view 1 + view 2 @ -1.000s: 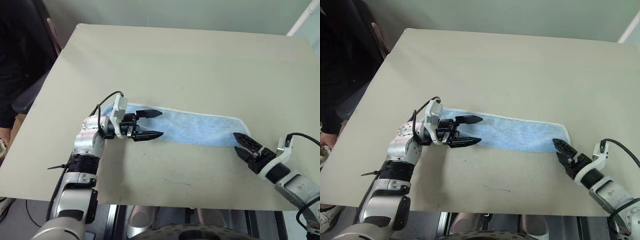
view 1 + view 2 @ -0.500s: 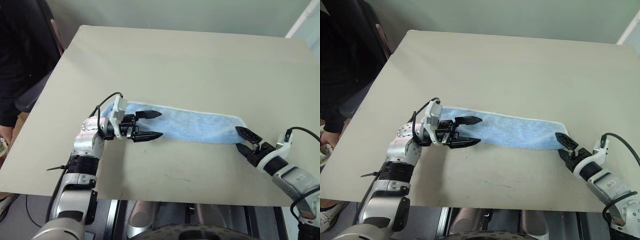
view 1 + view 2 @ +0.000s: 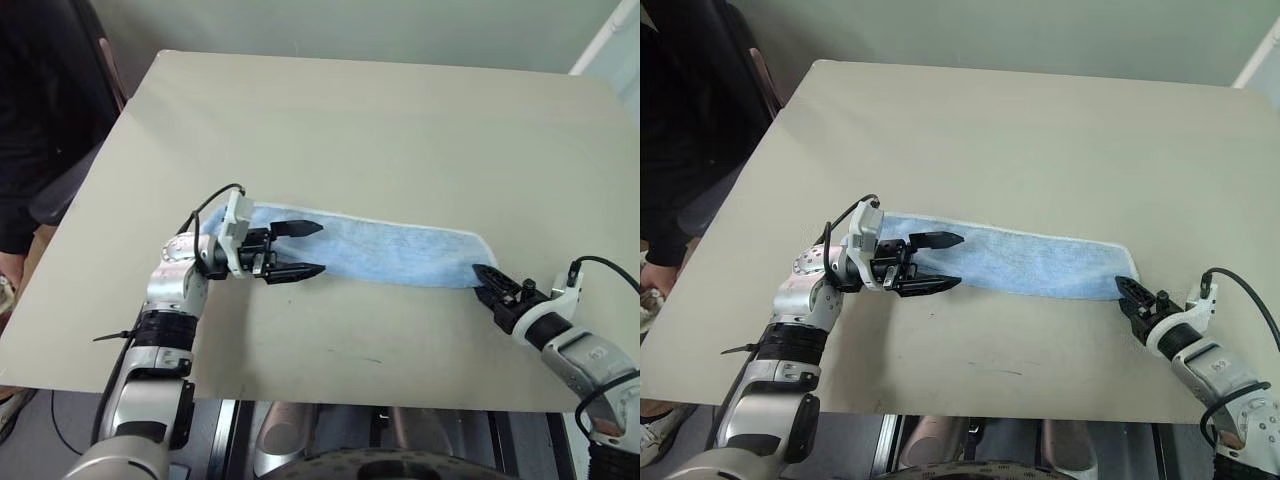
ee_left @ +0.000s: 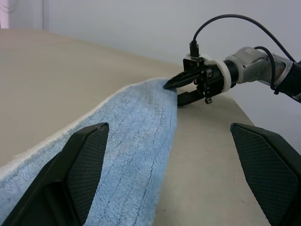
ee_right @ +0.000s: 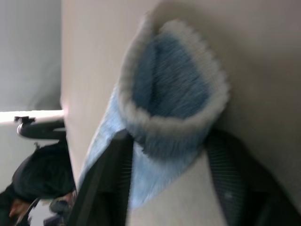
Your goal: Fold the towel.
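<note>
The light blue towel [image 3: 390,255] lies as a long strip across the tan table [image 3: 350,120], with white edging along its far side. My left gripper [image 3: 320,247] hovers open over the strip's left part, pointing right, one finger on each side of the cloth's width. My right gripper [image 3: 484,280] is at the strip's right end, and its fingers are closing on that end's near corner. In the right wrist view the rolled end of the towel [image 5: 171,84] sits between the two fingers [image 5: 110,183]. The left wrist view shows the right gripper [image 4: 171,92] closing on the near corner.
A person in dark clothes [image 3: 40,100] stands by the table's left edge. The table's near edge runs just under both arms. Bare tabletop lies beyond the towel and in front of it.
My right gripper moved up to the towel's right end and its fingers went from wide open to half closed around the corner. The left gripper stayed put.
</note>
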Controlling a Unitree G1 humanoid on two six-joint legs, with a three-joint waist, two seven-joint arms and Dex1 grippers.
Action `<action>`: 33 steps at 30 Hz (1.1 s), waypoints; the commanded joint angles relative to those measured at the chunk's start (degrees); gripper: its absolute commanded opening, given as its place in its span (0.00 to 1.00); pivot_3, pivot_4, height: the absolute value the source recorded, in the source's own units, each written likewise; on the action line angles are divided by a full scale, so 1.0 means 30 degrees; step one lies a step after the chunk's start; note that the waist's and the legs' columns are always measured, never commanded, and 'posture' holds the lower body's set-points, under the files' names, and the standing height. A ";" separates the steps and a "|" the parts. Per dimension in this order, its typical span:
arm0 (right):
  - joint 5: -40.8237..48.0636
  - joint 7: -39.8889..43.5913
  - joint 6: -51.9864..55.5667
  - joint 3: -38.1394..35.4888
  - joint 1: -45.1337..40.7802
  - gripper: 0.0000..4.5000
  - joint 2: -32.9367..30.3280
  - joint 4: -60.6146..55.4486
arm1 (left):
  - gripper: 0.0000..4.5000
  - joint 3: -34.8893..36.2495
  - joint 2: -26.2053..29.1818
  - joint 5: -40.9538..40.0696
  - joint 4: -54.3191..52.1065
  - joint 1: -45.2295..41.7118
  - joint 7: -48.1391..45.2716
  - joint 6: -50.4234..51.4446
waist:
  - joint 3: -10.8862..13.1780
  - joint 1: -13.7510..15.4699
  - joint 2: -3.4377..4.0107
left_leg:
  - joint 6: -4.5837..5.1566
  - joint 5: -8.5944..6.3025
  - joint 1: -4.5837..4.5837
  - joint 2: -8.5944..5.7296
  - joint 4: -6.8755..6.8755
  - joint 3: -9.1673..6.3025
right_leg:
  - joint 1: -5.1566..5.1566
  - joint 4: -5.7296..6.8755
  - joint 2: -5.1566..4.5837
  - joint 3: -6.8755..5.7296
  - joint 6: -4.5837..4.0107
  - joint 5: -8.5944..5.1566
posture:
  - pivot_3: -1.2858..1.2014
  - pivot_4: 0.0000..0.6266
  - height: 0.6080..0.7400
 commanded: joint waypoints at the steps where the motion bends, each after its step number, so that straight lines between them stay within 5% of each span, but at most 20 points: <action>1: 0.0055 -0.0581 -0.0274 -0.0167 -0.0249 0.18 0.0106 -0.0671 | 1.00 0.0263 0.0086 -0.0123 -0.0132 -0.0234 -0.0062 -0.0303 | 0.0000 -0.0009 0.0000 | -0.0004 -0.0001 -0.0001 0.0002 -0.0001 0.0000 | -0.0006 0.0000 0.0001 -0.0002 0.0000 -0.0002 | 0.52 0.24 1.00; 4: 0.0055 -0.0783 -0.0283 -0.0231 -0.0096 0.01 0.0248 -0.1008 | 1.00 0.0292 0.0109 -0.0089 -0.0045 -0.0217 -0.0038 -0.0390 | 0.0000 0.0017 0.0000 | -0.0014 -0.0012 -0.0007 0.0002 -0.0015 -0.0001 | -0.0005 0.0001 0.0001 -0.0004 -0.0025 -0.0012 | 0.52 0.24 1.00; 17: 0.0055 0.0455 -0.0558 -0.2396 0.2485 0.01 -0.0095 -0.2527 | 1.00 0.0512 0.0233 -0.0034 0.0692 -0.0523 -0.0118 -0.0851 | 0.0000 0.0076 -0.0001 | 0.0058 -0.0096 -0.0014 -0.0002 -0.0015 0.0000 | -0.0006 -0.0003 -0.0003 -0.0006 -0.0064 -0.0029 | 0.52 0.24 1.00; 28: 0.0055 0.4033 0.0379 -0.5395 0.6114 0.01 -0.2384 -0.0986 | 1.00 0.0253 0.0108 0.0021 0.1556 -0.1248 -0.0563 -0.0892 | 0.0000 0.0117 -0.0001 | -0.0059 -0.0180 -0.0014 -0.0004 -0.0005 0.0010 | -0.0001 0.0006 -0.0006 -0.0005 0.0025 -0.0242 | 0.52 0.24 1.00; 33: -0.0813 0.6547 0.0947 -0.6399 0.6431 0.01 -0.5102 -0.0966 | 1.00 0.0216 -0.0004 0.0101 0.2002 -0.1667 -0.0645 -0.0939 | 0.0000 0.0132 -0.0001 | -0.0058 -0.0183 -0.0019 -0.0007 -0.0001 0.0011 | 0.0006 0.0003 -0.0010 -0.0001 0.0025 -0.0246 | 0.52 0.24 1.00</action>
